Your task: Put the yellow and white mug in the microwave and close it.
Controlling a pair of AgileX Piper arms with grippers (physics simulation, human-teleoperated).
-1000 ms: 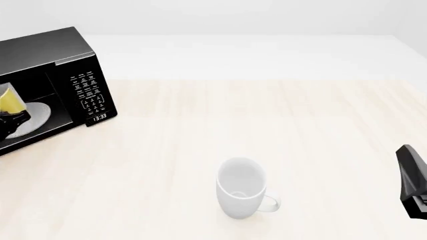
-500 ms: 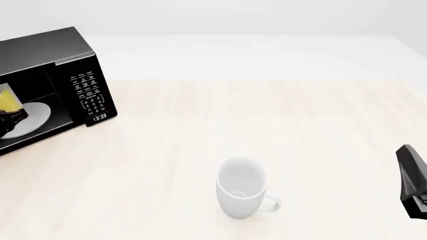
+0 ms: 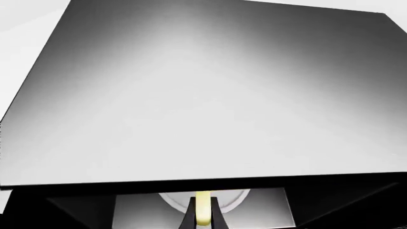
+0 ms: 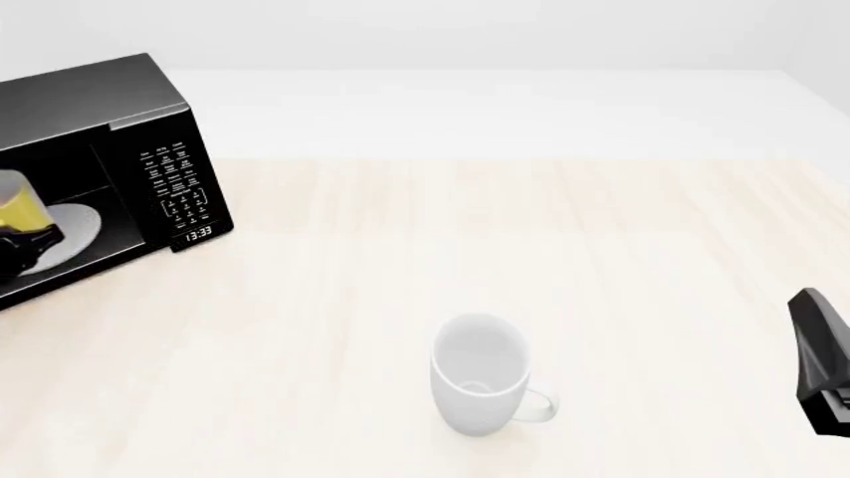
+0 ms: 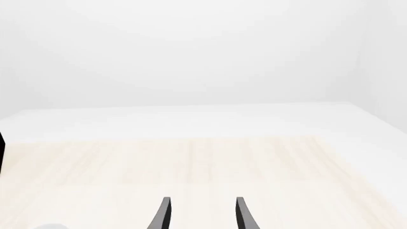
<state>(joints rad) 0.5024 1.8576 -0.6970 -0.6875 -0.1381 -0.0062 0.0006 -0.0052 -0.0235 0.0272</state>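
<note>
Gripping the small yellow and white mug (image 4: 18, 202) by its handle, the left gripper (image 3: 203, 214) holds it over the black boxy microwave's (image 4: 146, 129) white round plate (image 4: 74, 231); right gripper (image 5: 201, 213) idle, open.

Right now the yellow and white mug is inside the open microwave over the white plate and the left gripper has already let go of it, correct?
Not quite. The left gripper is shut on the yellow and white mug by its handle, as the left wrist view shows. The rest holds: it is inside the open microwave, over the white plate.
</note>
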